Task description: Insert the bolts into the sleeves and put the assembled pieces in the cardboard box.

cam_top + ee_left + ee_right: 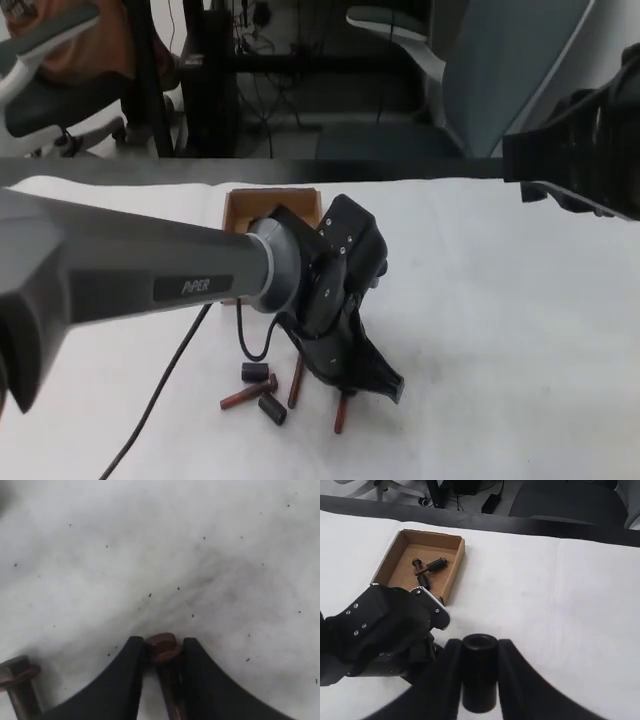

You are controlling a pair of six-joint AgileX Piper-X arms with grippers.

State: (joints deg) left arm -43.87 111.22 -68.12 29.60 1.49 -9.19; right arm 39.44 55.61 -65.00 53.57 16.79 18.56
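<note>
Left tool (162, 656) pinches a rusty-brown hex-head bolt (163, 646) below its head (right tool (479, 652) holds a black cylindrical sleeve (480, 677)); I fear it pivoting.

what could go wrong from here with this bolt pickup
1. The left gripper pinches its bolt near the head, so the shank may swing on lifting and miss the sleeve in the right gripper.
2. Another bolt lies close beside the jaws and might get nudged.
</note>
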